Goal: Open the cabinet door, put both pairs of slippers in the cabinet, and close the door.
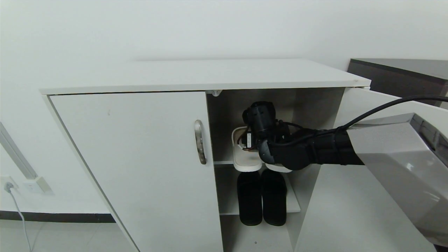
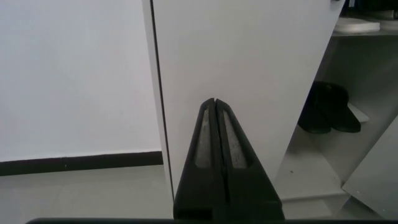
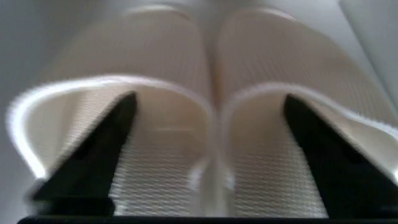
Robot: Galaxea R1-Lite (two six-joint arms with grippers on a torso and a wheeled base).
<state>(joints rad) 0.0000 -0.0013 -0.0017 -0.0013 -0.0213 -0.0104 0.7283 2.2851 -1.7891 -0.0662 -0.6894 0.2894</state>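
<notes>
A pair of white slippers lies on the cabinet's upper shelf, heels over the shelf edge. My right gripper is inside the cabinet, open, with one finger tucked into each white slipper. A pair of black slippers lies side by side on the lower shelf and also shows in the left wrist view as the black slippers. The right cabinet door stands open. My left gripper is shut and empty, low in front of the closed left door.
The left door is closed, with a metal handle at its inner edge. A dark piece of furniture stands to the right of the cabinet. A wall socket with a cable is at the lower left.
</notes>
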